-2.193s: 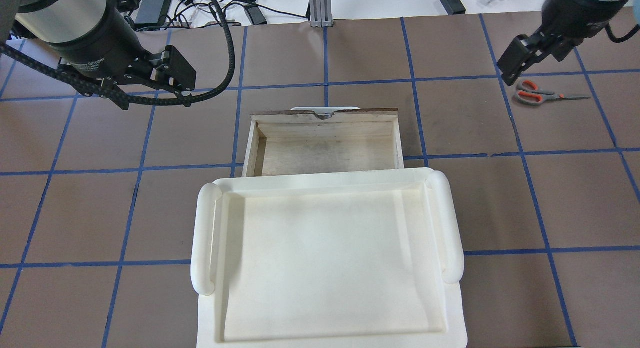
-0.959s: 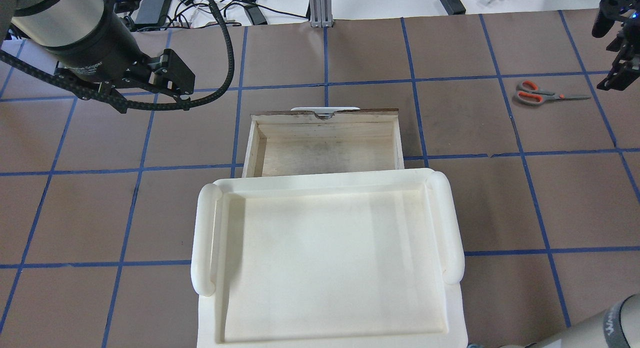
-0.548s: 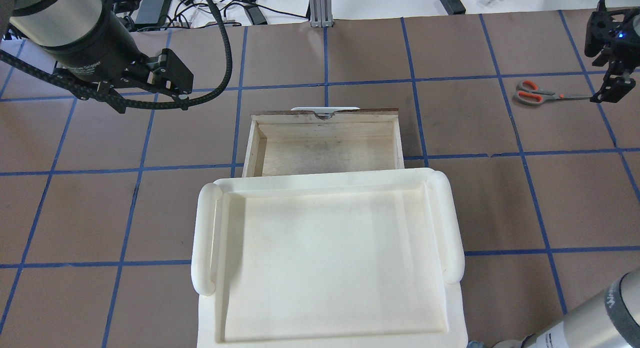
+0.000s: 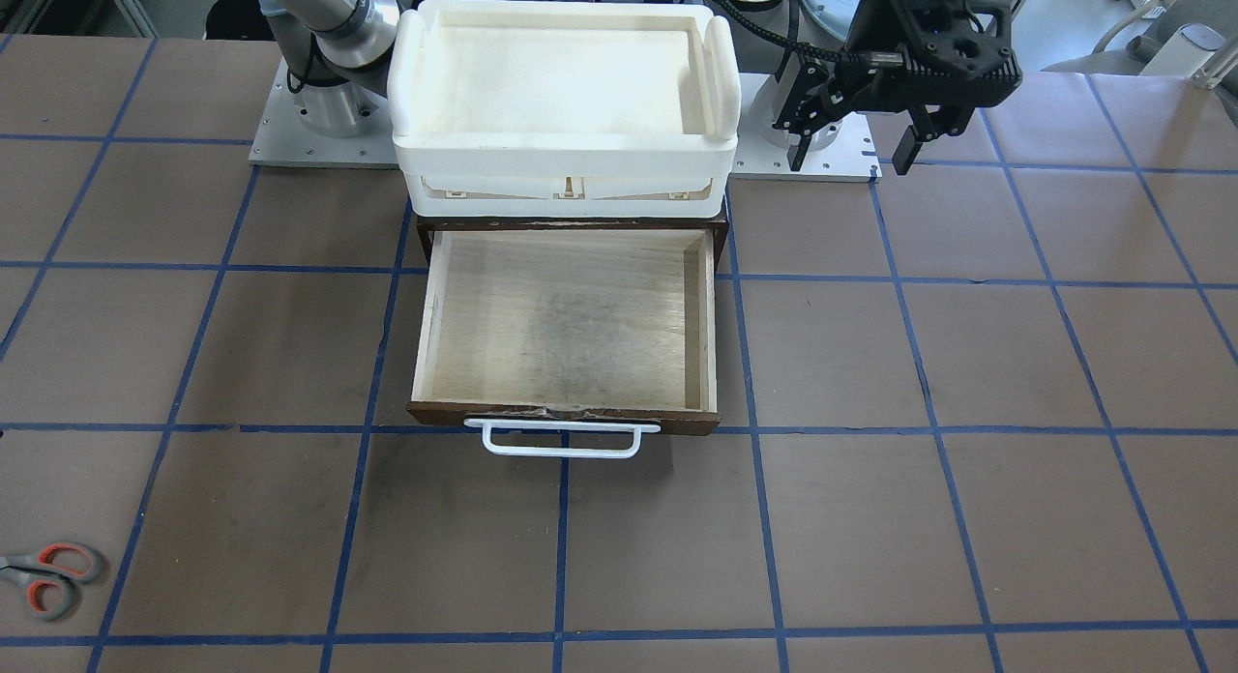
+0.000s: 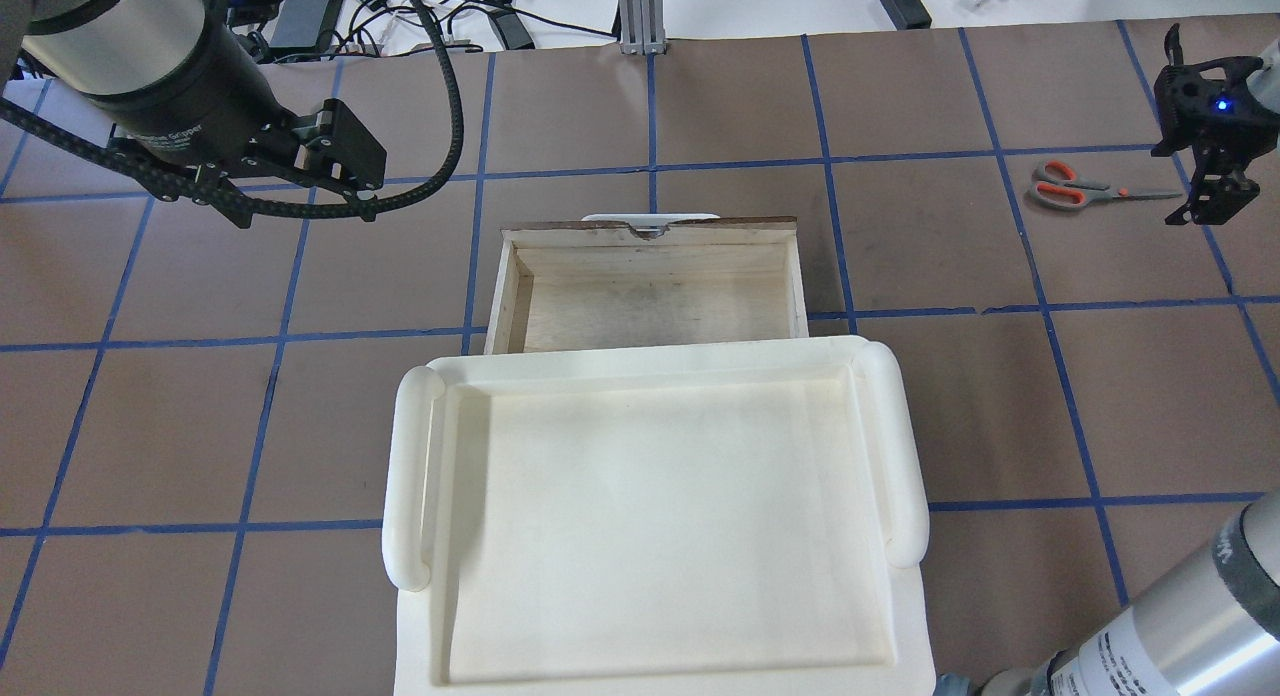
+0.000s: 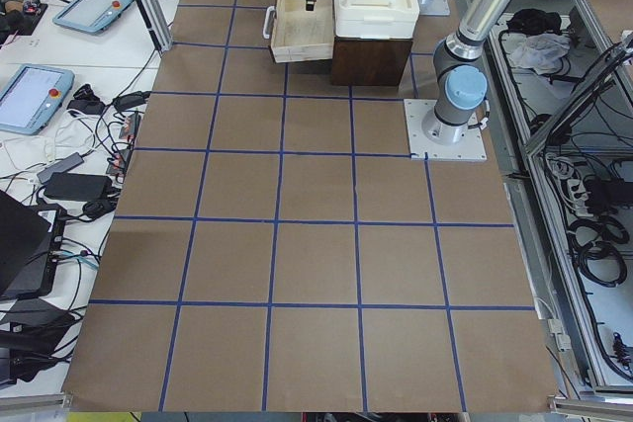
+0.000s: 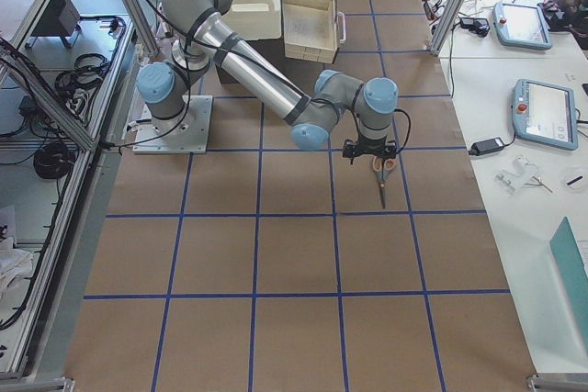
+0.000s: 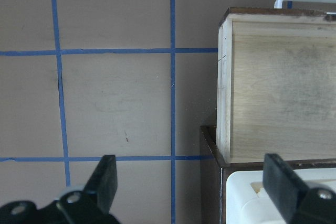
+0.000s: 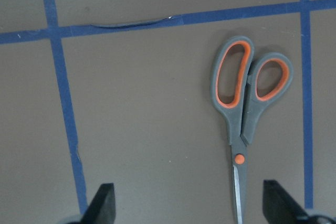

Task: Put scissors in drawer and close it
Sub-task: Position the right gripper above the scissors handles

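Note:
The scissors lie closed and flat on the brown table at the far right, and also show in the front view. In the right wrist view the scissors point their blades toward the bottom of the picture. My right gripper is open and empty above the blade end, with the blade nearer its right finger; it also shows overhead. The drawer stands pulled open and empty, white handle on its dark front. My left gripper is open and empty, hovering left of the drawer.
A white plastic tray sits on top of the dark brown cabinet that the drawer slides out of. Blue tape lines grid the table. Cables and devices lie beyond the far edge. My right arm's elbow crosses the bottom right corner.
My right gripper has moved from beside the scissors' handles to the right, past them, then back over the blade tip, turning as it went. The left arm has hardly moved.

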